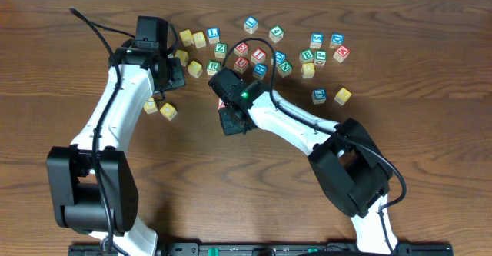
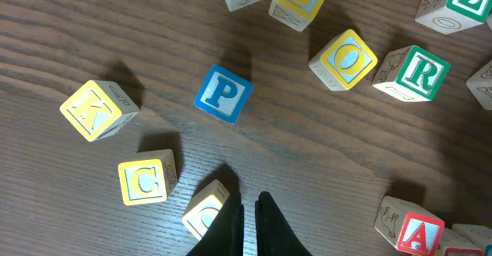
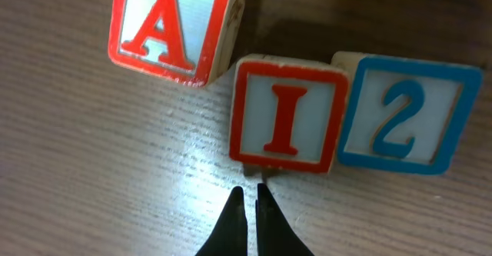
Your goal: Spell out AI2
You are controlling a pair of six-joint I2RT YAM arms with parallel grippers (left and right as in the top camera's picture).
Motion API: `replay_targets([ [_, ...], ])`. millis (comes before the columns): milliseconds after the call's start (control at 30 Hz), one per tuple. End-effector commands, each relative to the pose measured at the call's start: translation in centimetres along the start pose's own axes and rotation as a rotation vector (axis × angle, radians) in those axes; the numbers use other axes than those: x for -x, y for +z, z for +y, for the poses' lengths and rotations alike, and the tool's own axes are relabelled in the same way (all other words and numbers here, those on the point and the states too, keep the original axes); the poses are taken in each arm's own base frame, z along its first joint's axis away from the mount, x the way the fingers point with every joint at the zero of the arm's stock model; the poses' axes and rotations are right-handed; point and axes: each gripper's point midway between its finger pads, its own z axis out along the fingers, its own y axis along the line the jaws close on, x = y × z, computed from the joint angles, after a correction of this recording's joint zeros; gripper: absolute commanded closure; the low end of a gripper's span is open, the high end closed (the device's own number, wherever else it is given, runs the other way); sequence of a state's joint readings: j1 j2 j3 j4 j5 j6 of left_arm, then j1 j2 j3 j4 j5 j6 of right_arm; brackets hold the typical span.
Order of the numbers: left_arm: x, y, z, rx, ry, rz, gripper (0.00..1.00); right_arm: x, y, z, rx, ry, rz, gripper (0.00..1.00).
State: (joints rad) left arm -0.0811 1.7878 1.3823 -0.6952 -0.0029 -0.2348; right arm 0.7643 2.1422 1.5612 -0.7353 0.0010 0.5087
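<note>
Here, a wooden table (image 1: 430, 133) is seen from above, with two white and black robot arms reaching in over it.

Well to the left of the red I block (image 3: 286, 116), the left gripper (image 2: 250, 206) hangs well above the wood. Its two black fingers are pressed together and hold nothing. A yellow C block (image 2: 144, 181), a yellow K block (image 2: 96, 110) and a blue P block (image 2: 223, 93) lie near it.

Just left of the I block, and set a little higher in the right wrist view, sits the red A block (image 3: 171, 27). It is turned slightly, and its lower corner meets the I block's upper corner.

Just right of the I block stands the blue 2 block (image 3: 403, 114), side by side with it and edges touching. The row reads A, I, 2.

Just below the I block in the right wrist view, the right gripper (image 3: 251, 194) points at the block's lower edge, its fingertips closed together on nothing. Whether they touch the block cannot be told.

In the overhead view the right arm covers this row. Beyond the I block and to its right, many loose letter blocks (image 1: 307, 56) lie scattered.
</note>
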Motion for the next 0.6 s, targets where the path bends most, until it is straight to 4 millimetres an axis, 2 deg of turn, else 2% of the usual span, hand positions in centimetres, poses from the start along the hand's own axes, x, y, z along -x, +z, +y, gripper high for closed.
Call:
replay_targets([
  [0,0.2,0.2,0.1,0.009,0.013,0.002,0.92,0.3,0.8,-0.8,-0.035,0.02,-0.012,0.99],
  [567,0.2,0.2,0.1,0.009,0.013,0.002,0.92,2.5,0.7,-0.8,-0.052,0.023,-0.113,0.99],
])
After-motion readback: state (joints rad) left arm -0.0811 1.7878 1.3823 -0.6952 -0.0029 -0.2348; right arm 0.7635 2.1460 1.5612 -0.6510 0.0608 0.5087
